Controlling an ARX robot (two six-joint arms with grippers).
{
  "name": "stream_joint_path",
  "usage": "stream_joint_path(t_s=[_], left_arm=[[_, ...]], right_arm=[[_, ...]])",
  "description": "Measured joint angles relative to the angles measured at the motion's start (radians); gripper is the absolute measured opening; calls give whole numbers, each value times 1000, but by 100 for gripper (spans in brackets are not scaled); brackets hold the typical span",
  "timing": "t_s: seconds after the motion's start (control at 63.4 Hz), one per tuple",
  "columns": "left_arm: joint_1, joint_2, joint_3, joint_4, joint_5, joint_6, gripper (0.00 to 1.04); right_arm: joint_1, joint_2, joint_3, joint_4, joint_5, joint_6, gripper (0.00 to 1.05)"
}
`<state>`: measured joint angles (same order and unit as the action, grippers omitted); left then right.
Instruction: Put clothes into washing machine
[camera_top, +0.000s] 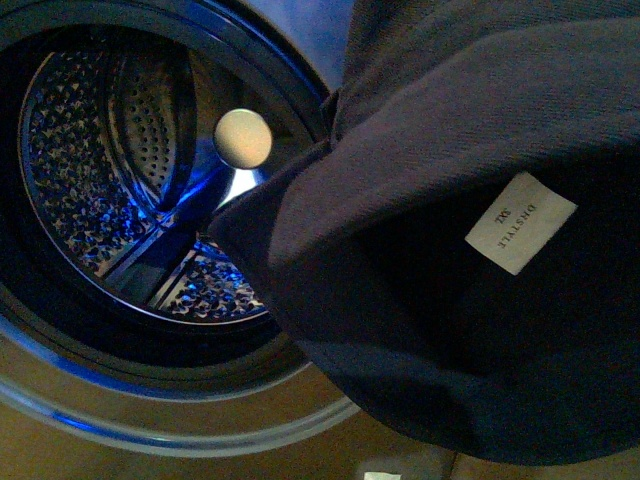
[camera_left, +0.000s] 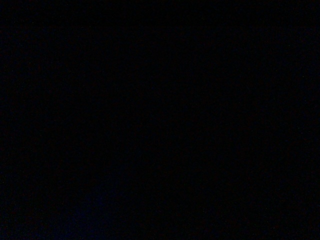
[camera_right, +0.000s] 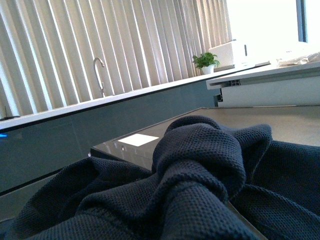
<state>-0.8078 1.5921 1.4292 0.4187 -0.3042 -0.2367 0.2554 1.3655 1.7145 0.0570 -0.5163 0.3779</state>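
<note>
The dark navy clothes (camera_top: 420, 220) hang close in front of the camera in the front view, filling its right half, with a small white tag (camera_top: 520, 222) showing. To the left gapes the washing machine (camera_top: 150, 400), its round porthole open onto the perforated steel drum (camera_top: 100, 170). A fold of the fabric reaches over the porthole's right rim. In the right wrist view the clothes (camera_right: 200, 165) are bunched thickly over my right gripper, which is shut on them with its fingers buried. The left wrist view is dark, and neither gripper shows in the front view.
A round pale knob (camera_top: 243, 138) sits at the drum's centre. In the right wrist view a dark counter (camera_right: 125, 107) carries a tap (camera_right: 99, 75) before vertical blinds, and a potted plant (camera_right: 206, 62) stands beside a white ledge (camera_right: 265, 82).
</note>
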Motion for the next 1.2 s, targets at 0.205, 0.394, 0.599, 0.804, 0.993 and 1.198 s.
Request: stream_joint_path(t_s=[0.205, 0.394, 0.599, 0.804, 0.993, 1.198], left_arm=[[24, -1, -6, -31, -31, 15, 67], [122, -54, -103, -18, 0, -5, 33], [235, -136, -237, 20, 72, -34, 10], [362, -214, -393, 64, 154, -53, 9], [494, -285, -591, 138, 274, -53, 9], [632, -296, -764, 224, 389, -51, 9]], right_arm=[[0, 0, 0, 0, 0, 1, 37], [0, 0, 0, 0, 0, 1, 70], [0, 0, 4, 0, 0, 2, 99], [0, 0, 5, 0, 0, 3, 97], [0, -2, 5, 0, 0, 3, 97], [42, -42, -32, -72, 346, -156, 97]])
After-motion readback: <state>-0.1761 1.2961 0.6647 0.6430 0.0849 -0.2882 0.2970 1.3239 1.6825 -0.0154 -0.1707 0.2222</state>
